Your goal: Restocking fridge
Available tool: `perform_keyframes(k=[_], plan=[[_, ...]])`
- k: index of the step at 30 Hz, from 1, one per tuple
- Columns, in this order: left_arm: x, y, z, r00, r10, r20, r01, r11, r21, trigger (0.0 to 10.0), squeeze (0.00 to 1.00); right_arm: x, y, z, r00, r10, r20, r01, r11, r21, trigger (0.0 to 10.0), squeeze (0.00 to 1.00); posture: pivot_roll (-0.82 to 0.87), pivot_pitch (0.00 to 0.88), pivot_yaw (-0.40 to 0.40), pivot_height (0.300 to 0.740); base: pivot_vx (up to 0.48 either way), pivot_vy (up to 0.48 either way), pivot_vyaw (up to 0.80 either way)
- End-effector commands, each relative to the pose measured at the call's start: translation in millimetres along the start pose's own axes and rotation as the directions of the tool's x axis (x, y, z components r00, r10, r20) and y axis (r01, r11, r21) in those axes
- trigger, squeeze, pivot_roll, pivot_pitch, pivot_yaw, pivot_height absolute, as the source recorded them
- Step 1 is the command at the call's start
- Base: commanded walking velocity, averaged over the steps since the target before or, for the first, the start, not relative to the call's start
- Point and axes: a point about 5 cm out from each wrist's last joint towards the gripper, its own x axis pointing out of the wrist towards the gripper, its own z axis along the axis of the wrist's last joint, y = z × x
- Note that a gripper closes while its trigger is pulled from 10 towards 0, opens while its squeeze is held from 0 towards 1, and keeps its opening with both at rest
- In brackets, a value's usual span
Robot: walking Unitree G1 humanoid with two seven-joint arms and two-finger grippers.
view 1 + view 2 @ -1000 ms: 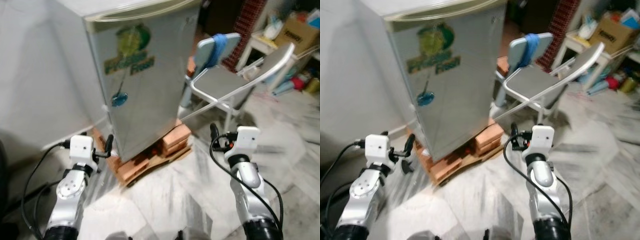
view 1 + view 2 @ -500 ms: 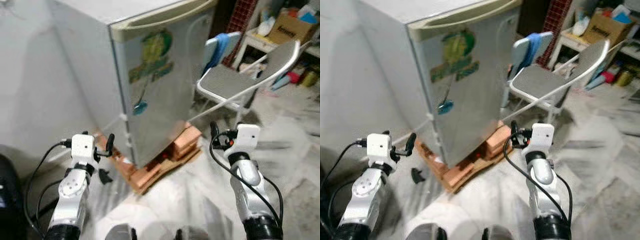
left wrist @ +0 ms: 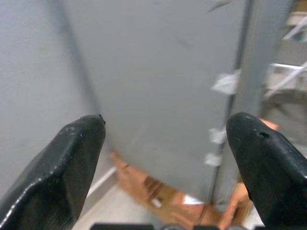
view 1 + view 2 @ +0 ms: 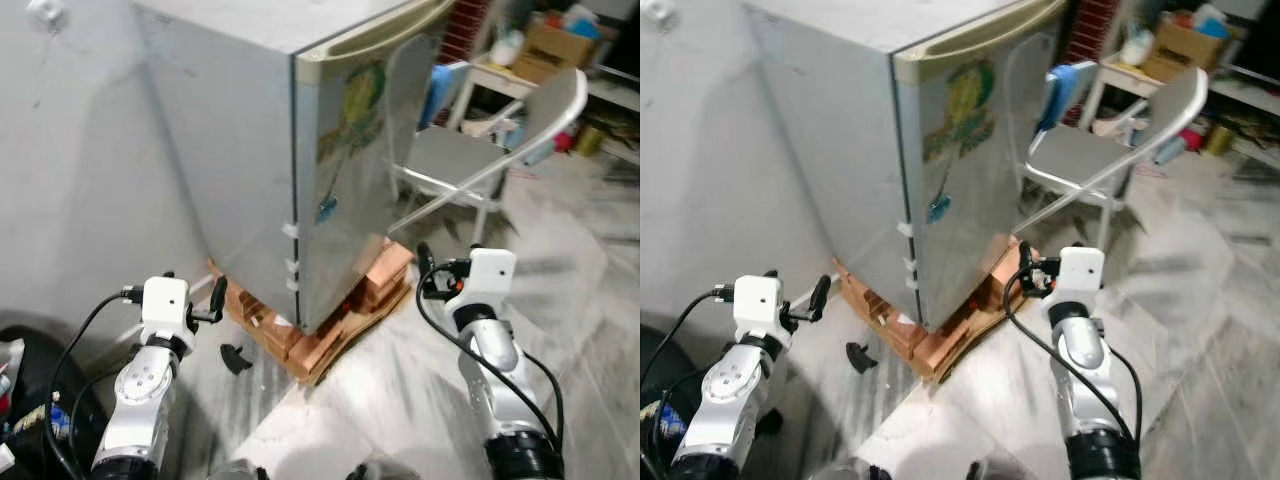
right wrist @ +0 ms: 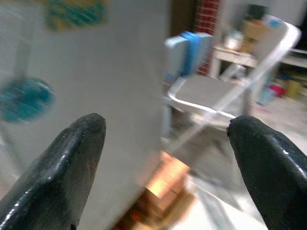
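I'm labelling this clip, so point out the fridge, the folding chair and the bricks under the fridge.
fridge [image 4: 245,150]: left eye view, on its bare grey side wall.
folding chair [image 4: 445,160]: left eye view, on the grey seat.
bricks [image 4: 380,272]: left eye view, on the stack under the fridge's right corner.

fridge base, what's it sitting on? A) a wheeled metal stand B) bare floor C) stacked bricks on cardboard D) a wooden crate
C: the fridge is raised on orange bricks laid on flattened cardboard, seen under its front and side edges in both eye views.
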Motion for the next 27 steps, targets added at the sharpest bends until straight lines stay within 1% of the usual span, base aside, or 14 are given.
perform_keyframes(k=[1, 5, 10, 12, 18, 27], plan=[[-0.4, -3.5, -1.1, 1.0, -0.012, -0.006, 0.012, 1.0, 0.012, 10.0, 0.0, 2.0, -1.4, 2.9, 1.0, -0.009, 0.01, 0.009, 1.0, -0.001, 10.0, 0.0, 0.0, 0.008, -0.018, 0.74, 0.0, 0.0, -0.55], [0.3, -5.8, -1.0, 0.999, -0.036, -0.004, 0.036, 0.999, 0.008, 10.0, 0.0, 2.4, -1.5, 0.2, 1.0, -0.013, -0.012, 0.013, 1.0, -0.007, 10.0, 0.0, 0.0, 0.006, -0.018, 0.74, 0.0, 0.0, -0.68], [-0.2, -9.4, -0.3, 0.998, -0.068, 0.006, 0.068, 0.998, -0.004, 10.0, 0.0, 2.6, -0.5, 0.8, 1.0, -0.01, -0.007, 0.01, 1.0, -0.01, 10.0, 0.0, 0.0, 0.009, -0.02, 0.74, 0.0, 0.0, -0.8], [-0.6, -9.7, -0.2, 0.998, -0.07, 0.008, 0.07, 0.998, -0.003, 10.0, 0.0, 2.7, -0.3, 1.0, 1.0, -0.009, -0.005, 0.009, 1.0, -0.01, 10.0, 0.0, 0.0, 0.009, -0.02, 0.74, 0.0, 0.0, -0.8], [-1.6, -9.3, -0.4, 0.998, -0.067, 0.006, 0.067, 0.998, -0.008, 10.0, 0.0, 2.4, 0.4, 1.0, 1.0, -0.006, -0.004, 0.006, 1.0, -0.011, 10.0, 0.0, 0.0, 0.014, -0.018, 0.74, 0.307, 0.0, -0.8], [-2.2, -8.8, -1.3, 0.998, -0.063, 0.0, 0.063, 0.998, -0.004, 10.0, 0.0, 0.5, 1.4, -0.5, 1.0, -0.002, -0.007, 0.002, 1.0, -0.008, 10.0, 0.0, 0.0, 0.021, -0.014, 0.74, 0.0, 0.0, -0.8]])
